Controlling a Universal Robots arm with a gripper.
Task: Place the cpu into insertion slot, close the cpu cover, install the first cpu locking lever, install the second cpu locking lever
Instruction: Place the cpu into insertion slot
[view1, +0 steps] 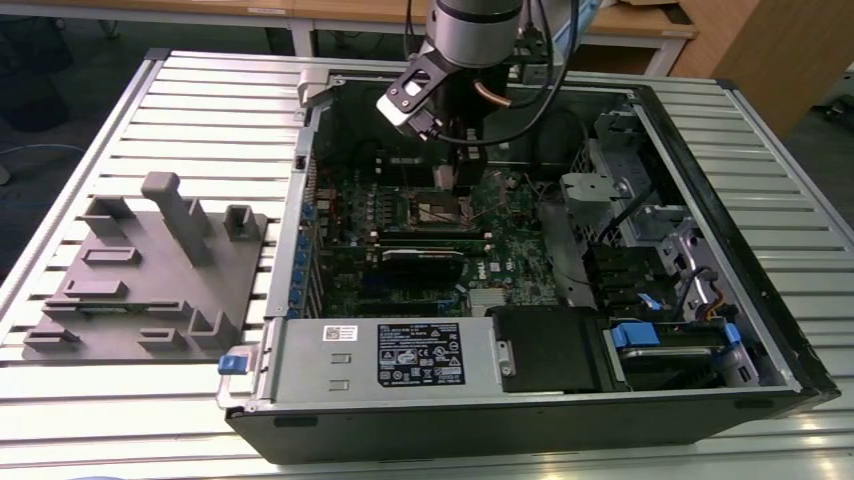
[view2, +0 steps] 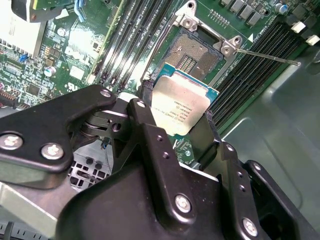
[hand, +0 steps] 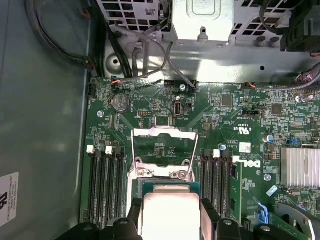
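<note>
our gripper (view2: 172, 112) is pinching the cpu (view2: 185, 97) by two edges, held close over the insertion slot (view2: 197, 50), not seated yet. we'd say keep it level, line up the corners, lower slowly so nothing bends

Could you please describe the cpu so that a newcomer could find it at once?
Inside the open computer case, on the green motherboard, find the square insertion slot flanked by long black memory slots. Just by it, the black fingers of the gripper hold the cpu, a small flat square. Its pale silver top sets it apart from the slot's darker centre.
</note>
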